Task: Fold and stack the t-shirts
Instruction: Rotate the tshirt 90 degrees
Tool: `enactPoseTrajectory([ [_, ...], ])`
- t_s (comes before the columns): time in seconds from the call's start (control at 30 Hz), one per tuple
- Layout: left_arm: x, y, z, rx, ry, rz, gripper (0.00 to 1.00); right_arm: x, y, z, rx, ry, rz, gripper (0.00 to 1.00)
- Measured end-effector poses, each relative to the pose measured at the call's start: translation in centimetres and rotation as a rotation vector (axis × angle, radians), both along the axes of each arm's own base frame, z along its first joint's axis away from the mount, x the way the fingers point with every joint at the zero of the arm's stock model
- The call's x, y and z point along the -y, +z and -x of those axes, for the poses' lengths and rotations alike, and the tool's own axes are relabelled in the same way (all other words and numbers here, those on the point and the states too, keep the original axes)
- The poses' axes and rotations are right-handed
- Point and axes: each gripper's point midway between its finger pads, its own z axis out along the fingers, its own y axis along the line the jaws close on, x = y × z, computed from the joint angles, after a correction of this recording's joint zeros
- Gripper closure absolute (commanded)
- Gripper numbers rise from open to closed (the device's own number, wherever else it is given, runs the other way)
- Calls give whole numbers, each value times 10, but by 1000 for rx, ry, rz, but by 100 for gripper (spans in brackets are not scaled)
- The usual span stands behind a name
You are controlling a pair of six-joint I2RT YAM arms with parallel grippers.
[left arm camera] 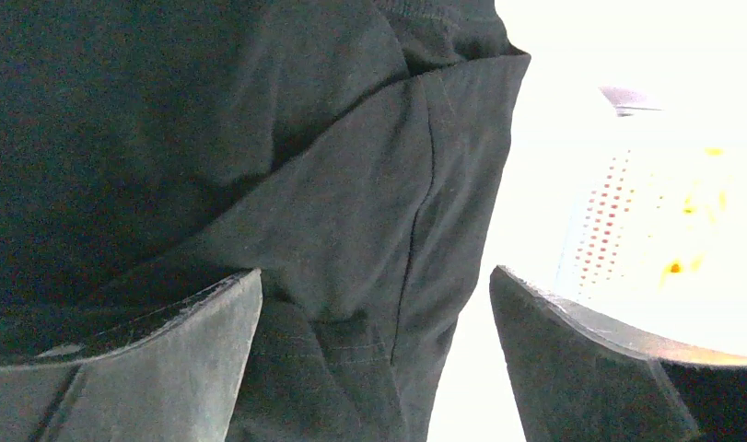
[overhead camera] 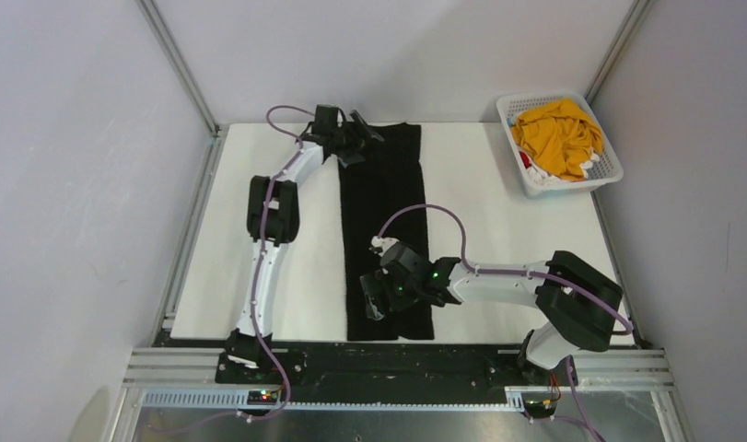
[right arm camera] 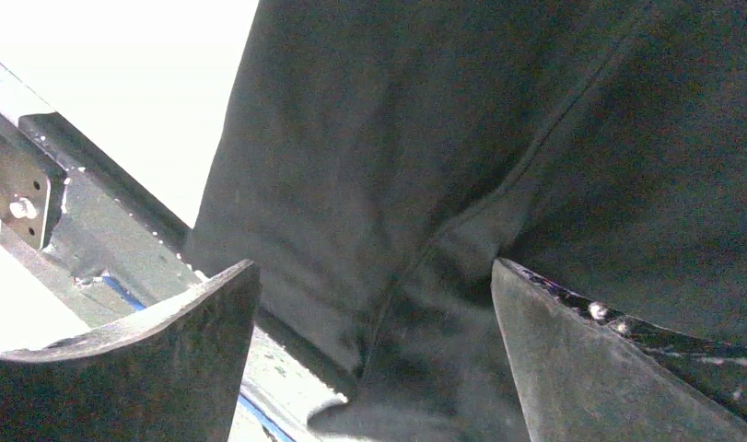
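One black t-shirt [overhead camera: 388, 230] lay as a long strip on the bench [overhead camera: 498, 212]. One yellow t-shirt [overhead camera: 558, 138] filled the single basket [overhead camera: 609, 173] far right. Left end effector [overhead camera: 358, 143] and right end effector [overhead camera: 375, 293] stood released over the strip's ends.

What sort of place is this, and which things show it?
Probably a robot test bench in a lab: a left arm and right arm bolted to a metal frame, a white table between plain walls.

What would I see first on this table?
A long black t-shirt strip lies down the middle of the table, left fingers open at its far end, right fingers open at its near end. A bright yellow t-shirt fills the white basket at the far right corner.
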Motion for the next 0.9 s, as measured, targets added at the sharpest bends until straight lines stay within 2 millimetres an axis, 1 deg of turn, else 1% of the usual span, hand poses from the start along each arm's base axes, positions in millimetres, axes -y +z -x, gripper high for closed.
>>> enactPoseTrajectory([
  [0.07,15,2,-18,26,-13,71,0,-7,1,2,19,33,4,1],
  [0.13,23,3,-28,46,-11,103,0,-11,2,2,36,57,9,1],
  [0.23,23,3,-32,44,15,110,0,-14,4,6,49,89,9,1],
  [0.33,19,3,-35,42,40,106,0,-15,3,14,48,136,11,1],
  [0.4,18,3,-37,41,51,105,0,-17,2,27,42,183,18,0],
  [0.5,14,3,-38,43,57,104,0,-18,-1,51,34,256,42,1],
  [0.57,11,4,-39,46,55,103,0,-16,-2,62,27,283,55,0],
  [0.63,9,6,-37,53,40,91,0,-11,2,70,26,290,71,0],
  [0.7,7,8,-29,55,17,67,0,-5,14,68,51,266,74,1],
  [0.77,5,15,-17,48,-11,44,0,0,35,61,96,225,47,1],
  [0.83,4,32,0,57,-45,18,0,5,60,54,151,181,1,1],
  [0.87,2,44,9,61,-57,7,0,7,73,51,175,161,-28,1],
  [0.9,1,61,20,80,-71,-4,0,9,88,48,201,139,-65,1],
])
